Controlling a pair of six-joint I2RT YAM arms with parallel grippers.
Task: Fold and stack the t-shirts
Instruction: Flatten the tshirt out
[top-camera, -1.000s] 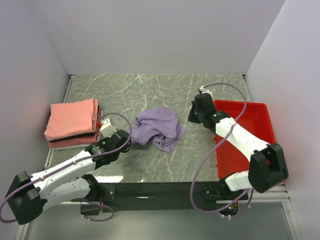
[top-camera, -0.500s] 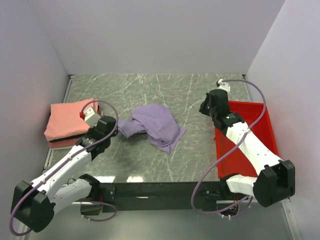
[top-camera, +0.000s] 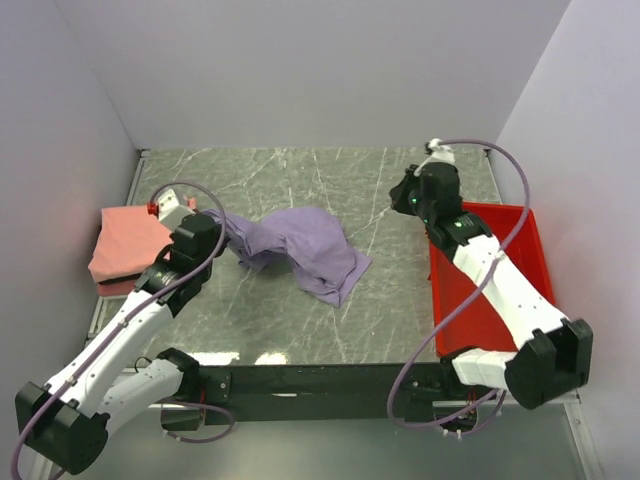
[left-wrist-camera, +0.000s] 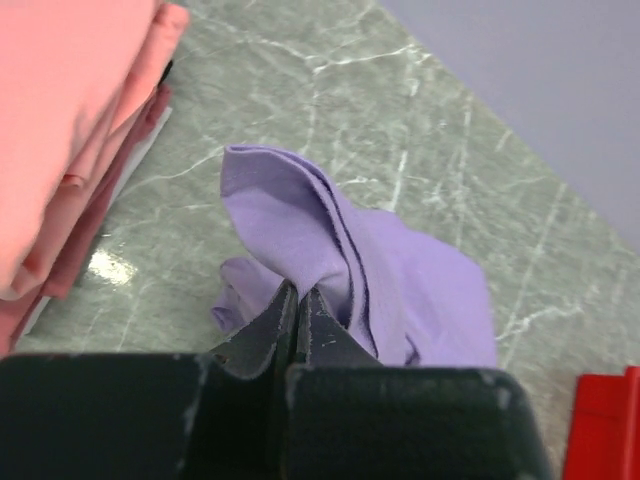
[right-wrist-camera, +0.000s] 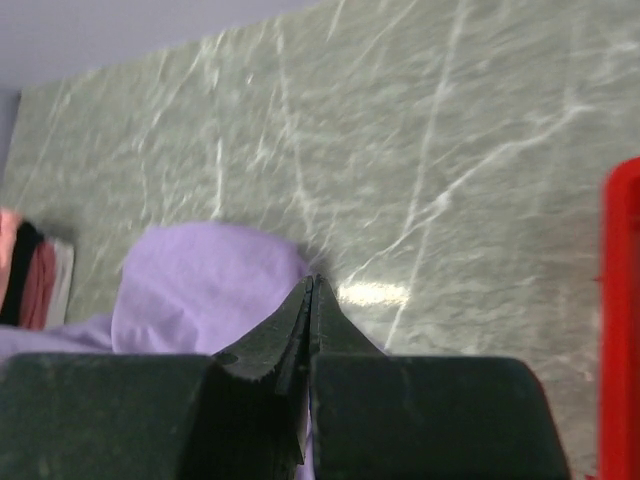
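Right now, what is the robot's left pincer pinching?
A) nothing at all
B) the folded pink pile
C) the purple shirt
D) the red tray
C. In the left wrist view, the left pincer is shut on a raised fold of the purple shirt. The folded pink pile lies off to the side.

No readable text, label, brand, number or sign is showing anywhere in these views, on any surface.
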